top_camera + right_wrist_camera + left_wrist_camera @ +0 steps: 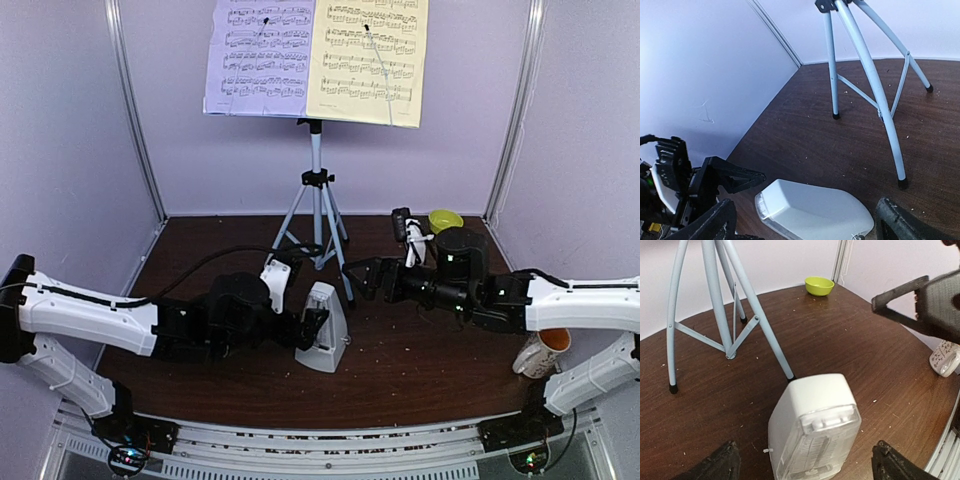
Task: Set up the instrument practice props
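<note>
Left claw (807, 467), released, straddles the upright metronome (815, 425); right claw (362, 280), released, hovers near; a crooked withdrawal could topple it

Lilac page (258, 55), yellow page (368, 60): black notation. Tripod (316, 160) silver. Metronome (326, 338) light grey. Bowl (445, 219) lime green. Table (430, 372) dark brown, wood-grained.

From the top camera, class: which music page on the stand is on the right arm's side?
The pale yellow page; the lilac page sits beside it, on the left arm's side.
</note>
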`<state>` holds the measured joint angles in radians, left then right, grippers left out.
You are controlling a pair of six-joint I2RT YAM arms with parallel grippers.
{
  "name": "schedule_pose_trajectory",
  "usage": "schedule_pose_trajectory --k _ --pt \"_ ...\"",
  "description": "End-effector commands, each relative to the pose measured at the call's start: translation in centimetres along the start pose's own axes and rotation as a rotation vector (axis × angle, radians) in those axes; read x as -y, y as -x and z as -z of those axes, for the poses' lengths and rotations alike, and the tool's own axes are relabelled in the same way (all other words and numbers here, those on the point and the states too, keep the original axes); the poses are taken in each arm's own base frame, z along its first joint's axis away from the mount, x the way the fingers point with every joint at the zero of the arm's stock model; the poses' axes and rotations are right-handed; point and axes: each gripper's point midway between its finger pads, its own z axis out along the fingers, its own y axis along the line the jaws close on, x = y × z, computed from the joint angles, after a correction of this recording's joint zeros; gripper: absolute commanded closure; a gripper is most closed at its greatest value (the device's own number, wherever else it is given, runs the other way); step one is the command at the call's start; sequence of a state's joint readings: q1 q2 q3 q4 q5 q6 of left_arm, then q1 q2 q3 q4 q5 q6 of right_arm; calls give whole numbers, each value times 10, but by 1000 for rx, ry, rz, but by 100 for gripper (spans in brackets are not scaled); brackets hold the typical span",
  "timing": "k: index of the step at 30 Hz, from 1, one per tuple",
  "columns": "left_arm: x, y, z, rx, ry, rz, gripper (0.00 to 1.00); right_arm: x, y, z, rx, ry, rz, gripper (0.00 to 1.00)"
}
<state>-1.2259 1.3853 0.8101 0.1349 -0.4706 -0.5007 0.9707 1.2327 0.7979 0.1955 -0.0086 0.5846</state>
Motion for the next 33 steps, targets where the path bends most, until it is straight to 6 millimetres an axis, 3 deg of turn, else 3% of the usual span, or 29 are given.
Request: schedule_pose_trajectory --k 1,9,14,19,28,33 --pt "15 22 -12 53 -11 -18 6 -5 -3 -13 -51 97 -81 4" --pt "6 25 -33 -11 140 -39 4 0 -3 -13 -51 88 -93 4" --pt "4 21 -41 -30 131 -36 9 4 -3 -12 -53 77 -93 4" --pt "14 20 -41 -17 29 -82 25 5 1 -8 -44 78 -88 3" --pt "70 22 -22 38 -347 -439 41 9 -3 0 -51 88 -85 3" --pt "59 26 -29 16 -408 -456 50 12 -7 2 -58 85 -90 3"
